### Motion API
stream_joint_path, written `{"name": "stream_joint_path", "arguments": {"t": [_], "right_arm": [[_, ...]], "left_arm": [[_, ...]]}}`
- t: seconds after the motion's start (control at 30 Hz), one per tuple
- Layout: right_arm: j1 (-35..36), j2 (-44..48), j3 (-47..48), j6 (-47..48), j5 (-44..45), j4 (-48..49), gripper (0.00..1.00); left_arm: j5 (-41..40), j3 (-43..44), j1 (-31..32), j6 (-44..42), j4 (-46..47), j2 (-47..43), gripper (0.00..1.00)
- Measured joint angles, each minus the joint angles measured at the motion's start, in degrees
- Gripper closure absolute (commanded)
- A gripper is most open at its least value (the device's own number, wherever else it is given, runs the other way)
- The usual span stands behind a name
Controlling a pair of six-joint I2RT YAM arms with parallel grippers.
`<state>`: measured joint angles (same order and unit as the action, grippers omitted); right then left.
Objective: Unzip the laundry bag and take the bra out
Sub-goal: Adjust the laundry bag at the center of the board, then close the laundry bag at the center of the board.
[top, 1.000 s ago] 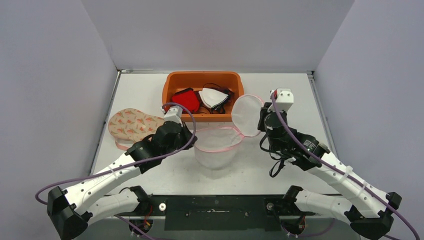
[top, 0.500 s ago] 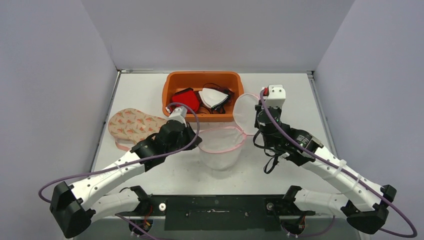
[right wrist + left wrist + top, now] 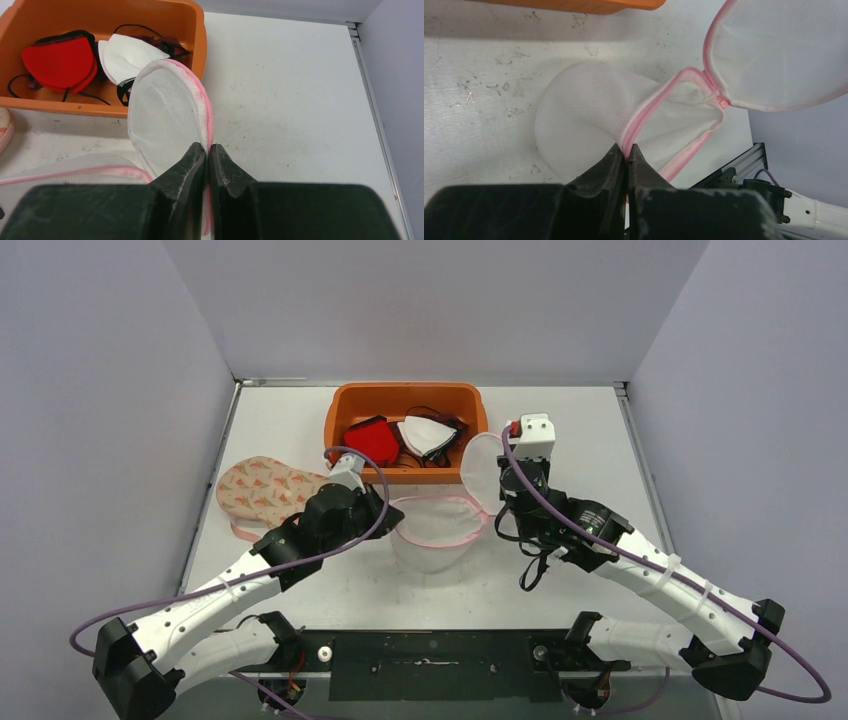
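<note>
The white mesh laundry bag with pink zipper trim lies unzipped in two halves, a lower half (image 3: 432, 535) and a round lid half (image 3: 482, 472). My left gripper (image 3: 385, 508) is shut on the lower half's pink rim, as the left wrist view shows (image 3: 626, 152). My right gripper (image 3: 207, 147) is shut on the lid's pink edge (image 3: 165, 115) and holds it upright beside the bin. Both halves look empty through the mesh (image 3: 579, 115). A peach floral bra (image 3: 268, 490) lies on the table to the left of my left arm.
An orange bin (image 3: 345, 405) at the back centre holds a red bra (image 3: 372, 440) and a white bra (image 3: 425, 435) with black straps. Grey walls close in the table on the left, right and back.
My right gripper has moved left with the lid, which now stands narrower and nearer the bin. My left gripper shifted slightly right, then back, still holding the rim.
</note>
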<state>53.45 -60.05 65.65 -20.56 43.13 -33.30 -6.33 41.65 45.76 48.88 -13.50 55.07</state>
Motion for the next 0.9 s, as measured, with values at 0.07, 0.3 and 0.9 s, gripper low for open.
{"name": "stream_joint_path", "arguments": {"t": [0.07, 0.3, 0.9], "right_arm": [[0.68, -0.11, 1.16, 0.57, 0.46, -0.11, 0.95], [1.86, 1.36, -2.47, 0.07, 1.03, 1.29, 0.95], [12.09, 9.88, -19.17, -3.04, 7.61, 7.69, 0.95]], "left_arm": [[-0.33, 0.31, -0.02, -0.02, 0.57, -1.27, 1.0], [0.98, -7.89, -0.07, 3.43, 8.02, -1.27, 1.0], [2.14, -12.2, -0.09, 8.26, 8.46, 0.15, 0.28]]}}
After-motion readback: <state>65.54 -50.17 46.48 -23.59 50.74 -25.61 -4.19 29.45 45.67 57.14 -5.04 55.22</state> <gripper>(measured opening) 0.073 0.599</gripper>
